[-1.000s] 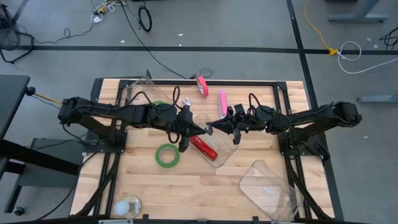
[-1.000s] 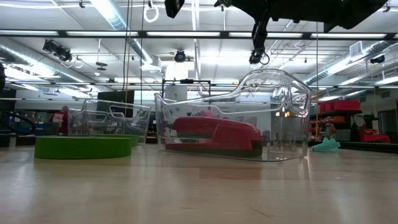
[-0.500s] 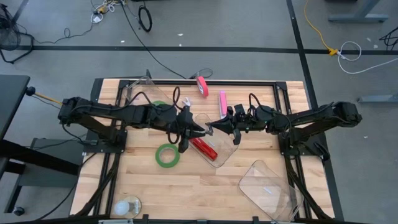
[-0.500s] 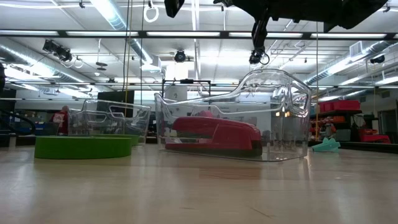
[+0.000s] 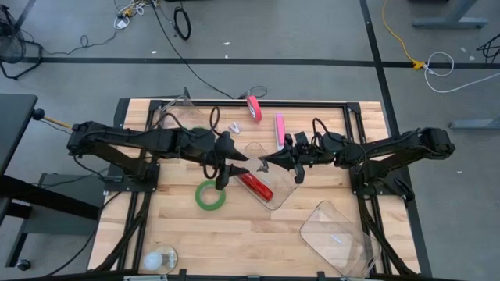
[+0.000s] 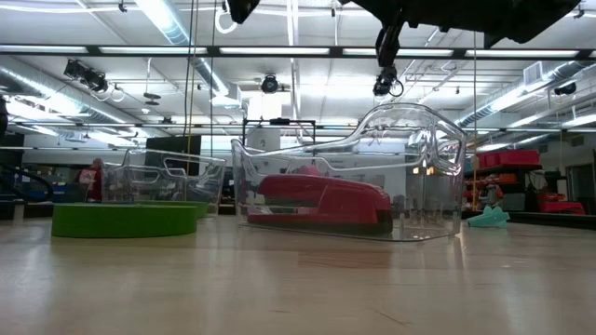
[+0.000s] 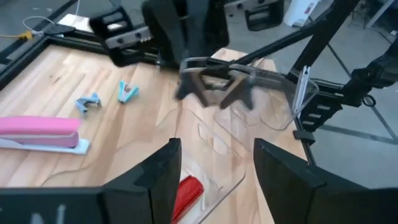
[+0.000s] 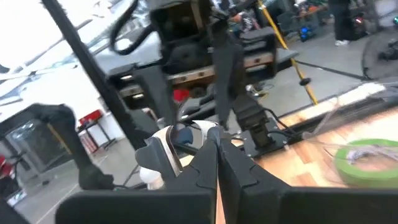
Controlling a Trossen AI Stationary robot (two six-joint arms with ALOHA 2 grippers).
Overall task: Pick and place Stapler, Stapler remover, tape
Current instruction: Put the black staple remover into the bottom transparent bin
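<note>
A red stapler (image 5: pixel 256 186) (image 6: pixel 321 200) (image 7: pixel 185 193) lies inside a clear container (image 5: pixel 275 187) at the table's middle. My left gripper (image 5: pixel 234 162) (image 7: pixel 217 162) hovers open just left of the container, above the stapler, and touches nothing. Facing it from the right, my right gripper (image 5: pixel 263 161) (image 8: pixel 216 152) is shut on a small grey staple remover above the container. A green tape roll (image 5: pixel 209 195) (image 6: pixel 123 220) lies flat to the container's left. Small staple removers (image 5: pixel 233 127) (image 7: pixel 127 92) lie farther back. My right gripper is shut on the staple remover, not on the container. Its fingers come about level from the table's right. That remover is held high, while the container's base (image 6: pixel 345 228) rests on the table. The gripper hides the exact place of contact.
A pink stapler (image 5: pixel 280 129) (image 7: pixel 40 132) lies behind the container, and another pink object (image 5: pixel 254 107) sits at the far edge. Clear containers stand at far left (image 5: pixel 183 117) and near right (image 5: pixel 336 230). A small round white object (image 5: pixel 160 259) lies at near left.
My left gripper has opened and drawn back a little toward the table's left, away from the container. The stapler and the container have stayed where they were.
</note>
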